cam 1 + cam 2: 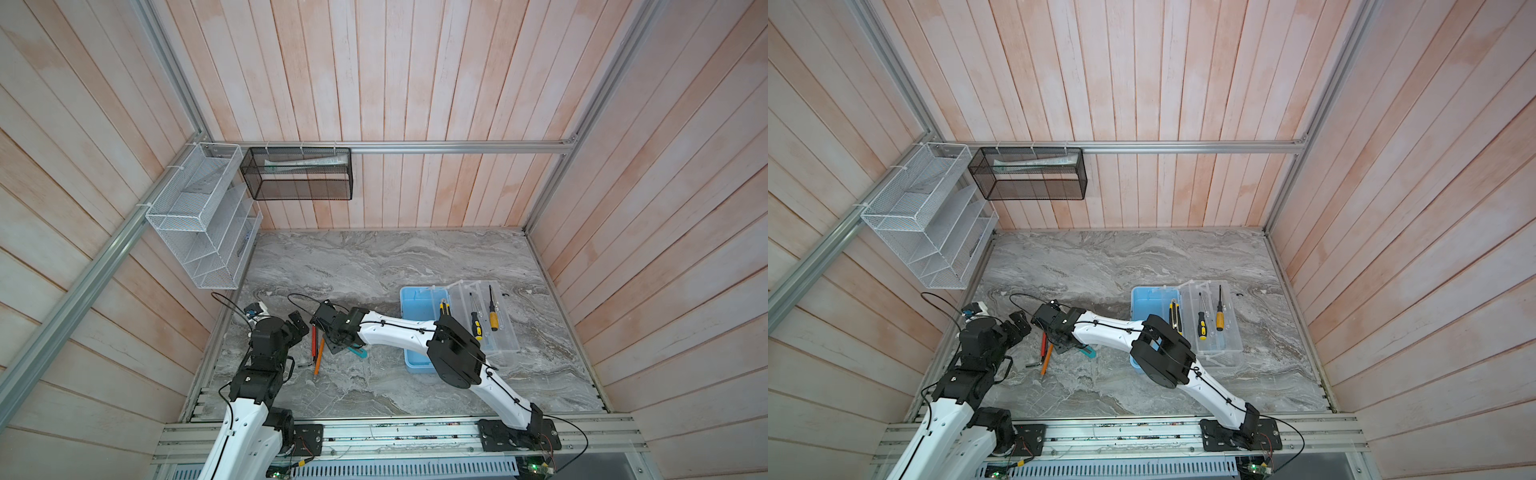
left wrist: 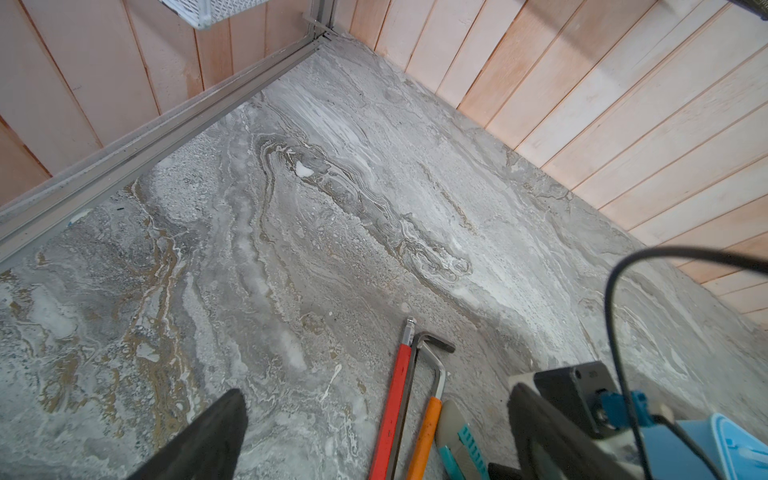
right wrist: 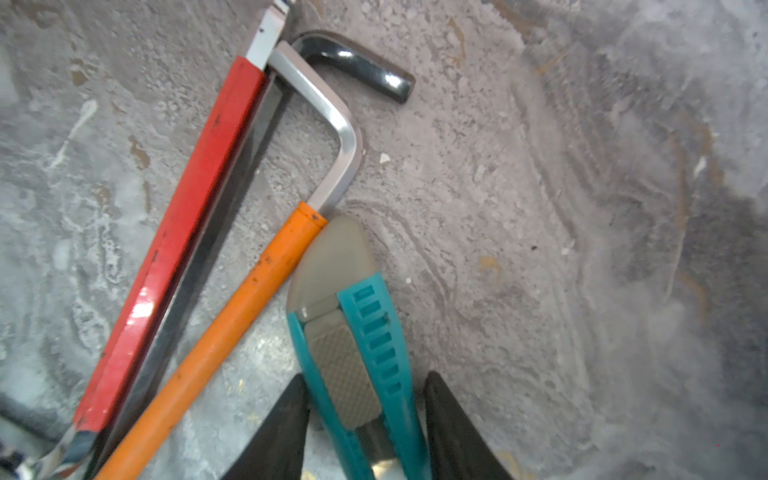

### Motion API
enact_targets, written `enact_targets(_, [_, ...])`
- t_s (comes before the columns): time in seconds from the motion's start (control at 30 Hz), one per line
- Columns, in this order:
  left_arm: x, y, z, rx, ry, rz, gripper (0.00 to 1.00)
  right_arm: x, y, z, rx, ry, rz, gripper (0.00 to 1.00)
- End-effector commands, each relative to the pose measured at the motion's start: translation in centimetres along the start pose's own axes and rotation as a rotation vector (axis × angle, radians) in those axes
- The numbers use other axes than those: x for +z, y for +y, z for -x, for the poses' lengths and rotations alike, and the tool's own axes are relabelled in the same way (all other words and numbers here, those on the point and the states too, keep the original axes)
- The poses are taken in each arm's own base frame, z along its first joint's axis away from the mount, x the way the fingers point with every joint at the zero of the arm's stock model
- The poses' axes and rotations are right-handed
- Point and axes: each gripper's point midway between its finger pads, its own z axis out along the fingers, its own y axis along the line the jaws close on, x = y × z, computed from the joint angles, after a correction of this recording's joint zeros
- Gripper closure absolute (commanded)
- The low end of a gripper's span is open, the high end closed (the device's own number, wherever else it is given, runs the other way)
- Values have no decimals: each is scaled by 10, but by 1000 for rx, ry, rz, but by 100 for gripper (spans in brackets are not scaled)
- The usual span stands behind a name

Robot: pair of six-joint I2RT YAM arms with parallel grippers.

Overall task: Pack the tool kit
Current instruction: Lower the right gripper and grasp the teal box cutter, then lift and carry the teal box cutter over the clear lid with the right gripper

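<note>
White wire rack (image 1: 195,220): on the left wall, 10 o'clock from the middle of the surface (image 1: 374,266).
Left jaws: spread wide and empty, raised at 9 o'clock; one finger (image 2: 208,436) shows in the left wrist view.
Red flat tool (image 3: 178,232): lies alongside the orange-sleeved hex key (image 3: 232,324) and the dark hex key (image 3: 361,70), at 3 o'clock of the left jaws.
Teal cutter (image 3: 353,332): flat on the surface, touching the orange sleeve.
Right jaws: across the middle at 9 o'clock, parted, a finger (image 3: 286,419) on each side of the teal cutter; a thin gap shows on one side.
Tool kit case (image 1: 415,299): blue base at 3 o'clock, open, partly under the right arm.
Clear lid (image 1: 503,345): flat on the base's 3 o'clock side, carrying a yellow-black screwdriver (image 1: 475,322) and a yellow-handled screwdriver (image 1: 493,318).
Yellow-black cutter (image 1: 1174,316): along the seam between base and lid.
</note>
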Motion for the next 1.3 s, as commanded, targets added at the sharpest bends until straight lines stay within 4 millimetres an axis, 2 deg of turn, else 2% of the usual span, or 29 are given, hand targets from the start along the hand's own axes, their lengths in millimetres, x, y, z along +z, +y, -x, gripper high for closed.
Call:
enact_targets(0.0, [0,-2,2,3,-11,-15,0,20,-22,-42,-81,123,-91,57])
enact_targets(0.23, [0,-1,3,0,-14,-10,0,8,-26,-23,-64,25,-72,66])
enact_targets(0.43, [-2,0,3,-1,-19,-9,0,-20,-18,-1,-55,-88,6,82])
enact_targets(0.73, [-6,0,6,1,-39,-15,0,-50,-28,11,-19,-147,-2,93])
enact_targets(0.9, [-7,0,7,-1,-47,-20,0,-73,-31,21,12,-186,17,97])
enact_targets(1.1, [-8,0,7,-3,-50,-21,0,-100,-54,23,73,-210,8,100])
enact_targets(1.27, [-8,1,7,-4,-50,-18,0,-123,-89,18,140,-231,-28,100])
